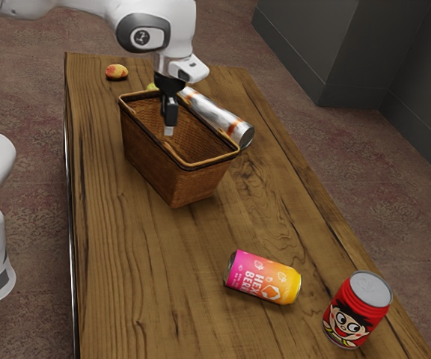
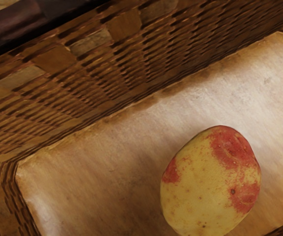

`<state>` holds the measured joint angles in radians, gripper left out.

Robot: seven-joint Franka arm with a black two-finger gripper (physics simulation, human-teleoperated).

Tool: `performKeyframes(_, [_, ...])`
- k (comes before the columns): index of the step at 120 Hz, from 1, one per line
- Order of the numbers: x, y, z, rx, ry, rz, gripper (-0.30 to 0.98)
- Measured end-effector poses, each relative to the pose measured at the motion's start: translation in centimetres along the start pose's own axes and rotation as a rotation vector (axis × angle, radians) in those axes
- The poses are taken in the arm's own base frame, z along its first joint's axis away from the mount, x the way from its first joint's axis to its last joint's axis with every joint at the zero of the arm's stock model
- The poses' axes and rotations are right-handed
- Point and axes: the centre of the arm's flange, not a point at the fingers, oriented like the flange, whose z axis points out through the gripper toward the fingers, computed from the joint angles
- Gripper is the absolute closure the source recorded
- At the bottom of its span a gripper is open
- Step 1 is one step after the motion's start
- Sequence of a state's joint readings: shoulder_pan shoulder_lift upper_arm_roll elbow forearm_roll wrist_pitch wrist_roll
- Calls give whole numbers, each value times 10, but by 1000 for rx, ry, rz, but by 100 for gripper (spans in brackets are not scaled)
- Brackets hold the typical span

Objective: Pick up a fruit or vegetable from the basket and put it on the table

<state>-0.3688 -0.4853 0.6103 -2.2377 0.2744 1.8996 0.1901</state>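
Lower the black metal gripper (image 1: 169,130), whose opening state cannot be determined, with care: the yellow, red-blotched oval potato (image 2: 208,184) lies on the floor of the brown woven basket (image 1: 152,161), and off-centre descent could roll it or strike the wall.

Pink-orange can (image 1: 263,277): lying sideways
Red can (image 1: 355,311): standing upright
Silvery cylinder (image 1: 217,116): lying beside the basket (image 1: 172,170)
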Motion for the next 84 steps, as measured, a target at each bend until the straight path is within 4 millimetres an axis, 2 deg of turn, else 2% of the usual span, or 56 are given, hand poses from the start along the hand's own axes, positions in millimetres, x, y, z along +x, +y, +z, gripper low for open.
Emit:
performKeyframes(28, [8, 12, 9, 5, -14, 34, 0])
performKeyframes(50, [8, 1, 31, -31, -41, 24, 0])
performKeyframes(67, [18, 13, 44, -13, -71, 52, 0])
performKeyframes(84, [23, 22, 48, -8, -77, 70, 0])
